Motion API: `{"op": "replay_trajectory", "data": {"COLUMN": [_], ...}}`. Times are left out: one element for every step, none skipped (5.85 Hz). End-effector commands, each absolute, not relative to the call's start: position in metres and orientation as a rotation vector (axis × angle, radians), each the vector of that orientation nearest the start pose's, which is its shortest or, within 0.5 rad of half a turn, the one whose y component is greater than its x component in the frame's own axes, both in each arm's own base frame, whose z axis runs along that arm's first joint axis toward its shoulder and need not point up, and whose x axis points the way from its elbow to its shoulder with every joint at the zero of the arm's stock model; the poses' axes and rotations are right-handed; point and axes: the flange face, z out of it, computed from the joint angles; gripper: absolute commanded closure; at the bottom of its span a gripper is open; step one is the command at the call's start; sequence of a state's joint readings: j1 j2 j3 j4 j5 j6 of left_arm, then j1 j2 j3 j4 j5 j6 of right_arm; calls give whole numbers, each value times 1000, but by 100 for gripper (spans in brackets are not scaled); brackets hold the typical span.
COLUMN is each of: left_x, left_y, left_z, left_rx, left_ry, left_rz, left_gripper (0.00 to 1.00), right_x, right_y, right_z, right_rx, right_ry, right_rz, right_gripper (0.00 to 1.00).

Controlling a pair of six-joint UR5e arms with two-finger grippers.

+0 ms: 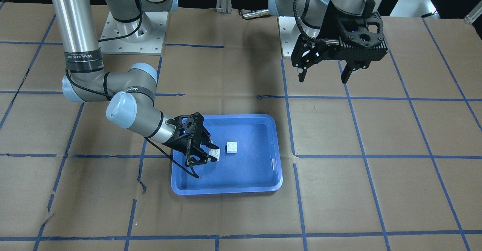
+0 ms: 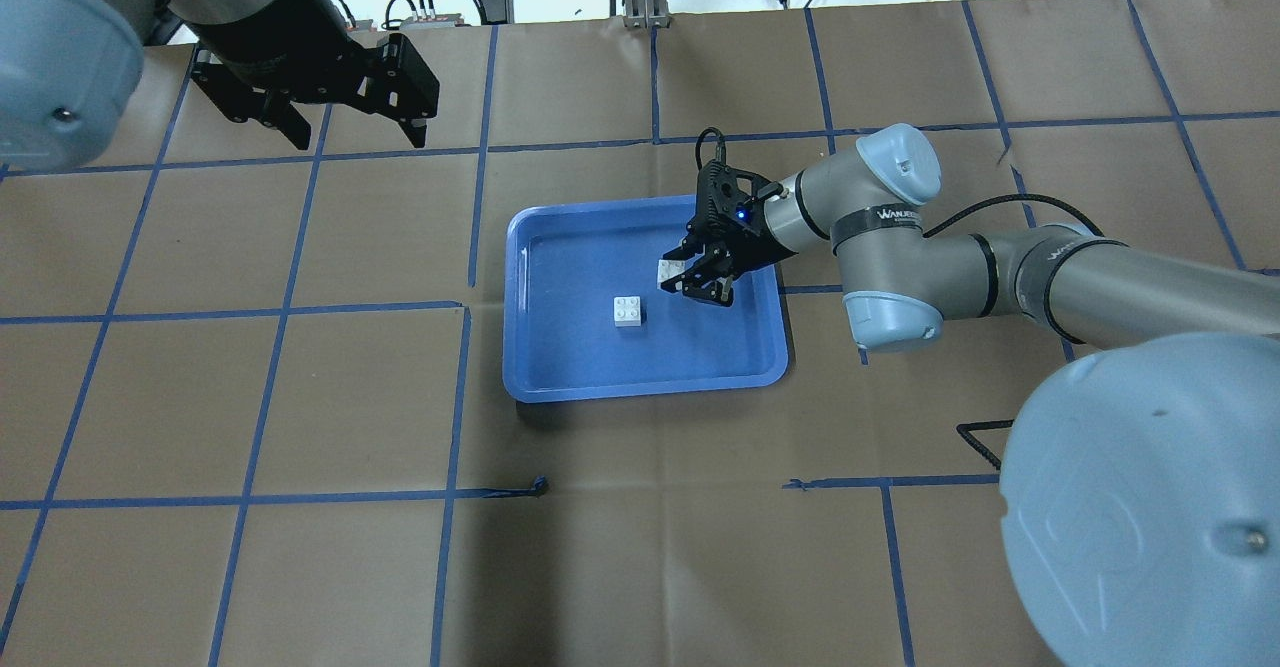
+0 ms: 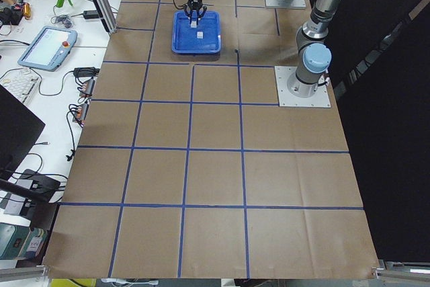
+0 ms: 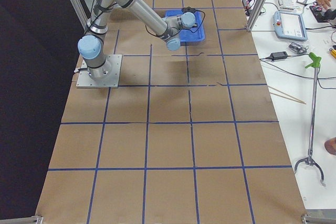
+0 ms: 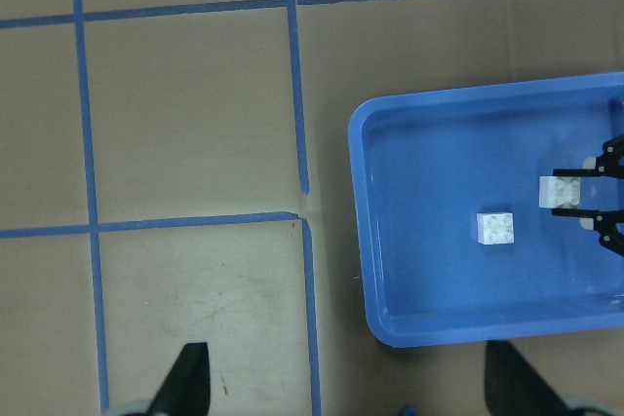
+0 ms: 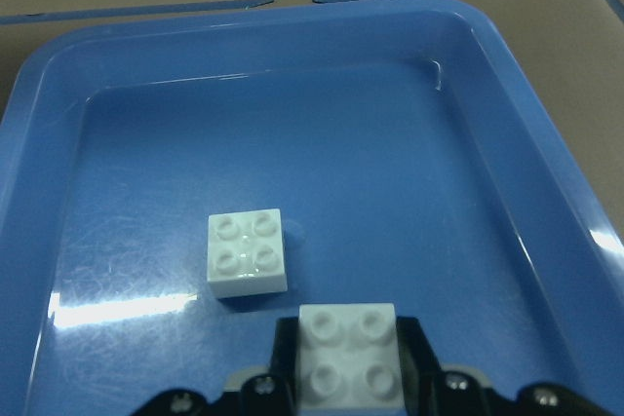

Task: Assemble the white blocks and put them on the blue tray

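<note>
White block is pinched by its sides in the right gripper, studs up, low inside the blue tray just beside the second block — a side grip leaves its underside free, I judge, for pressing onto that one. Left gripper hangs wide open, empty, well clear of the tray

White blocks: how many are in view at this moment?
2. One loose white block rests on the blue tray; the gripped white block is held in the right pincer beside it. None seem hidden.
</note>
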State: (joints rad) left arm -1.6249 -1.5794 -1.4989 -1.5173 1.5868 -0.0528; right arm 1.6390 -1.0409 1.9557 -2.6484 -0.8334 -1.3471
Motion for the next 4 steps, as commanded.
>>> {"op": "replay_trajectory", "data": {"left_x": [-155, -153, -150, -144], "left_y": [-493, -494, -496, -498], "left_z": [528, 526, 531, 531], "left_rx": [-16, -23, -32, -51], "left_ry": [3130, 3130, 3132, 3135], "left_rz": [-174, -171, -188, -190], "left_gripper": [1, 1, 1, 1], "right_x": [244, 255, 255, 253], "right_y": [-545, -540, -539, -535], "right_z": [155, 155, 151, 147], "right_rx": [-1716, -1738, -1734, -1730], "right_ry": [1872, 1853, 1853, 1857], "right_rz": [-740, -731, -723, -716], "right_gripper": [63, 64, 63, 63]}}
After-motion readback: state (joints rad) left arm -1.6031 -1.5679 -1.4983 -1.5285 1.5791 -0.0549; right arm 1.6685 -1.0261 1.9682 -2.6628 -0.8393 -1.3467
